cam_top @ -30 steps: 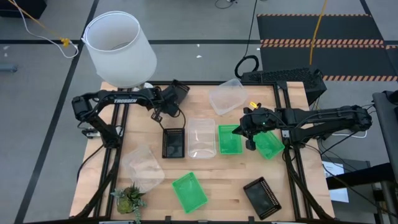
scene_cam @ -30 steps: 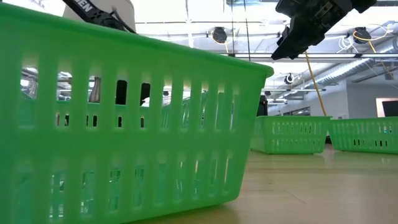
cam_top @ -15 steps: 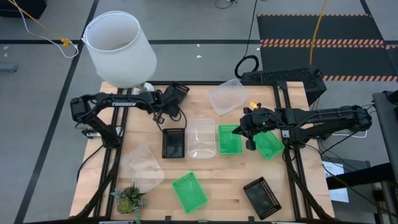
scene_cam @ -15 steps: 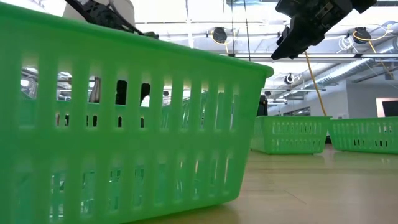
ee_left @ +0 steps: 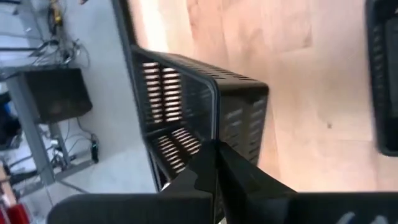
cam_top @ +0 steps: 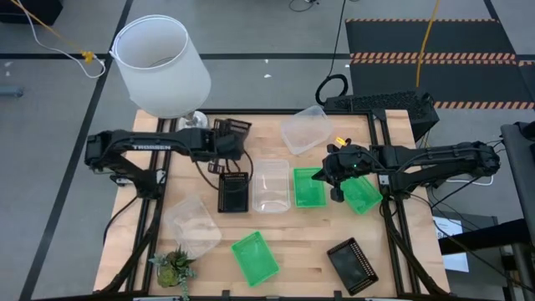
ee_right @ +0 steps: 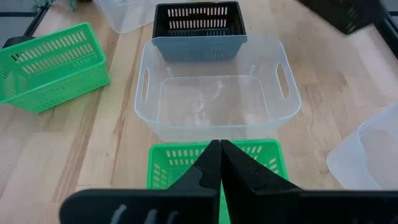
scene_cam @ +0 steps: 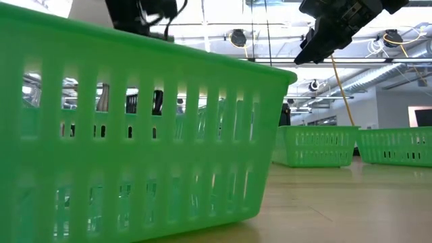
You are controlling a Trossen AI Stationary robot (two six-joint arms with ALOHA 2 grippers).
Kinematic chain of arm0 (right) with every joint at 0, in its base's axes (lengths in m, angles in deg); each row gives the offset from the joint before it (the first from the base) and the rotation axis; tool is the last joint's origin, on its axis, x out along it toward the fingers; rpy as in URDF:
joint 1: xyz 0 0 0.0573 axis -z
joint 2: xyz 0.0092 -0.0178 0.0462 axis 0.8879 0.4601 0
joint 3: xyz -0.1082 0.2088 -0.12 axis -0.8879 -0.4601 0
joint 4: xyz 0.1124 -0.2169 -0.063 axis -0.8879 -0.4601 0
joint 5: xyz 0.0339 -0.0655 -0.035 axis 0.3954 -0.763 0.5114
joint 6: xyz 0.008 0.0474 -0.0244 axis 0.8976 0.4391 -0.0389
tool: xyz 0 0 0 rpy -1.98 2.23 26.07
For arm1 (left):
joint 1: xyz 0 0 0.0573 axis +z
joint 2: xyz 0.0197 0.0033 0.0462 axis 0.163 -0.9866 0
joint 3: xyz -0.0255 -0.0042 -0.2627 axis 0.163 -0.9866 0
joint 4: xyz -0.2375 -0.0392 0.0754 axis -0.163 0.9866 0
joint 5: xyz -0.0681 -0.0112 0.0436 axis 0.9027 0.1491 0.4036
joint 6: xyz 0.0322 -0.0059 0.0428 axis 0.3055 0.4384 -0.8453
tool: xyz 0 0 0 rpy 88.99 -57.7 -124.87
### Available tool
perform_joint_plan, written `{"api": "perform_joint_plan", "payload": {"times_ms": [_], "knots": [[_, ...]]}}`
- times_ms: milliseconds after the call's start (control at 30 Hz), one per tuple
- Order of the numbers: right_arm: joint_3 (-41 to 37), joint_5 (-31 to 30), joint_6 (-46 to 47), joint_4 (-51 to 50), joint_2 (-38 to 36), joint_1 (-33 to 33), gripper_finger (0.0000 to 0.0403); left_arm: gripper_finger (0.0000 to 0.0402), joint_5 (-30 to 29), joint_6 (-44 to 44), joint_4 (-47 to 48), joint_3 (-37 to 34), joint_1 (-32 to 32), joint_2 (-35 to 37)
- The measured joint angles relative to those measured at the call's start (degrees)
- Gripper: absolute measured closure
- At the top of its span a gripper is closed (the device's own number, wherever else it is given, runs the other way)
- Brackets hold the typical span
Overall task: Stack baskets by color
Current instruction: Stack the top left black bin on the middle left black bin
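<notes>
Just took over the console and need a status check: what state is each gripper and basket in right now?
Left gripper: shut on held black basket, above the table.
Right gripper: shut, empty, over centre green basket.
Centre black basket: on table, unstacked.
Centre clear basket: empty, unstacked.
Centre green basket: empty, unstacked.
Remaining five baskets: lying singly, none stacked.

3 black baskets (cam_top: 233,193), 3 green baskets (cam_top: 254,257), 3 clear baskets (cam_top: 271,185), 1 lampshade (cam_top: 160,66), 1 plant (cam_top: 174,266).
</notes>
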Motion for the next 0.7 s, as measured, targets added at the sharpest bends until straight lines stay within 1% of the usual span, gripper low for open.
{"api": "perform_joint_plan", "payload": {"times_ms": [233, 400, 500, 600, 700], "knots": [[0.0, 0.02, 0.01, -0.16, 0.0, -0.01, 0.0403, 0.0397, -2.31, 15.15, 10.57, 7.56, -9.1, 0.04], [0.0, 0.0, -0.2, -0.28, 0.0, -0.01, 0.0403, 0.0397, -2.96, 26.93, 15.81, 10.34, -17.18, 0.02], [0.0, 0.0, -0.2, -0.28, 0.0, -0.01, 0.0403, 0.0398, -4.35, 33.72, 18.84, 11.46, -22.36, -0.4], [0.0, 0.0, -0.64, -0.2, 0.0, -0.01, 0.0403, 0.0398, -4.37, 40.19, 21.16, 12.74, -26.89, -1.99], [0.0, -0.03, -2.89, 0.74, 0.0, -0.01, 0.0403, 0.0399, -4.43, 45.47, 23.88, 15.71, -30.79, -5.2]]}}
